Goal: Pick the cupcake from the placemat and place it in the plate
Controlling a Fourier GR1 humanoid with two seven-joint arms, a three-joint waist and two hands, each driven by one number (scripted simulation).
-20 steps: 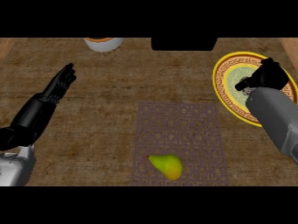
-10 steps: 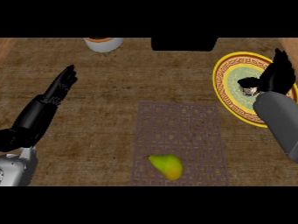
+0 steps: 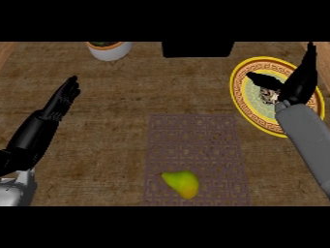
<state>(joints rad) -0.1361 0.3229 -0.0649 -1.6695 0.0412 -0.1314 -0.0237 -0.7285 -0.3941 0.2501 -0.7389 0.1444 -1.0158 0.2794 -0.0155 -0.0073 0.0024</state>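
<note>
The cupcake (image 3: 268,95), small and brownish, sits on the yellow-rimmed plate (image 3: 240,99) at the right of the counter. My right hand (image 3: 300,83) is open just to the cupcake's right. Its fingers point straight away from me and its thumb reaches out left above the cupcake. The hand and forearm hide the plate's right side. The brown patterned placemat (image 3: 196,138) lies in the middle with a yellow-green pear (image 3: 182,183) on its near part. My left hand (image 3: 62,99) rests open at the left, fingers up.
A white pot (image 3: 110,49) stands at the far left of centre. A black box (image 3: 197,49) sits at the far edge in the middle. Wooden borders run along the counter's left and right sides.
My right hand's fingers have straightened from a curl over the plate and lifted slightly to the right, uncovering the cupcake on the plate. The left arm has not moved.
</note>
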